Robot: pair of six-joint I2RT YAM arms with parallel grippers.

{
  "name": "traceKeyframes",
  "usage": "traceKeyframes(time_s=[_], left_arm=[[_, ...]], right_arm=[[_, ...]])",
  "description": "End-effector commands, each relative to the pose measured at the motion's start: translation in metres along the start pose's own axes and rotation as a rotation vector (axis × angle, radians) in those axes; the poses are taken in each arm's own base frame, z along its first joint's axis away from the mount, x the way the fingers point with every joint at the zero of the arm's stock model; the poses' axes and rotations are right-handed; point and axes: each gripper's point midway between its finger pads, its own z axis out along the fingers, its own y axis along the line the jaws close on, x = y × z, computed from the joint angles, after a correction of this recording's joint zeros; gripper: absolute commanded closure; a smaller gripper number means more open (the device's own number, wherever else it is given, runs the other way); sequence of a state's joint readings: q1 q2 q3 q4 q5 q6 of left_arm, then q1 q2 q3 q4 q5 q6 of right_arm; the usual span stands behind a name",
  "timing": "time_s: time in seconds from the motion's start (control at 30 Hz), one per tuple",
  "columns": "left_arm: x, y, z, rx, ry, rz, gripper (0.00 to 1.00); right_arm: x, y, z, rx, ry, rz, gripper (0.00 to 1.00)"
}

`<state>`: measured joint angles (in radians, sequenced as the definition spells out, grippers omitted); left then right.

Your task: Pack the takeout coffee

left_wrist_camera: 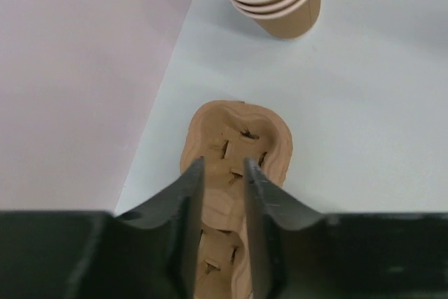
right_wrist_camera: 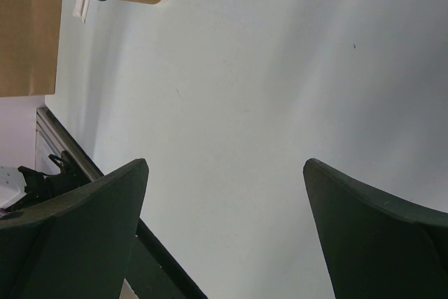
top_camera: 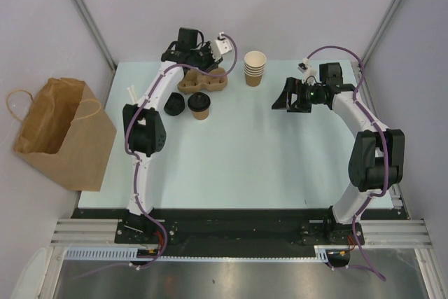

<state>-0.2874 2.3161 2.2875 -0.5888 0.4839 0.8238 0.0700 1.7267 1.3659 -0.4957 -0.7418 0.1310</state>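
- The desk [top_camera: 266, 159] is showing whole only in the top view. The right wrist view is taking in one bare stretch of it, and the left wrist view only the part by its far-left corner.
- The paper bag [top_camera: 59, 134] is standing open at the desk's left edge. The right wrist view is cropping it to a brown slab at the frame's side.
- The left arm is reaching toward the far-left corner, and its wrist is hiding the fingers from above. Only its own camera is showing the left gripper [left_wrist_camera: 222, 166], with fingers narrowly parted and held above the cup carrier [left_wrist_camera: 238, 131].
- The right arm is bending in from the right edge. The right gripper [right_wrist_camera: 225, 166] is spread wide, with only bare desk between its fingers.
- The stack of lidless cups [top_camera: 255, 68] is standing near the far edge, just right of the carrier.
- The takeout coffee [top_camera: 199, 105] is standing upright toward the far-left corner, just on the carrier's near side and apart from both grippers. The right wrist view is cutting it off at the top.
- A black lid [top_camera: 175, 103] is lying just left of the coffee.
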Motion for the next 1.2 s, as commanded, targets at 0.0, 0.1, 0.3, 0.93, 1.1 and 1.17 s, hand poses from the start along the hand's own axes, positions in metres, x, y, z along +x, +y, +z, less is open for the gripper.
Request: traceKeyframes(time_s=[0.0, 0.1, 0.3, 0.93, 1.1, 1.17], left_arm=[[-0.018, 0.001, -0.025, 0.033, -0.013, 0.065, 0.60], [-0.004, -0.006, -0.019, 0.077, 0.001, 0.051, 0.56], [0.010, -0.026, -0.003, 0.169, -0.029, 0.014, 0.56], [0.042, -0.032, 0.035, 0.169, -0.018, -0.063, 0.55], [0.047, -0.034, 0.040, 0.171, -0.007, -0.063, 0.55], [0.048, -0.035, 0.042, 0.172, -0.004, -0.061, 0.55]], right_arm=[[-0.021, 0.011, -0.004, -0.023, -0.049, -0.048, 0.01], [-0.020, 0.012, -0.002, -0.025, -0.046, -0.051, 0.01], [-0.018, 0.008, -0.001, -0.016, -0.041, -0.047, 0.01], [-0.017, 0.003, 0.000, -0.006, -0.034, -0.038, 0.01], [-0.018, -0.001, -0.001, 0.000, -0.037, -0.025, 0.01], [-0.018, -0.003, -0.001, 0.003, -0.039, -0.020, 0.01]])
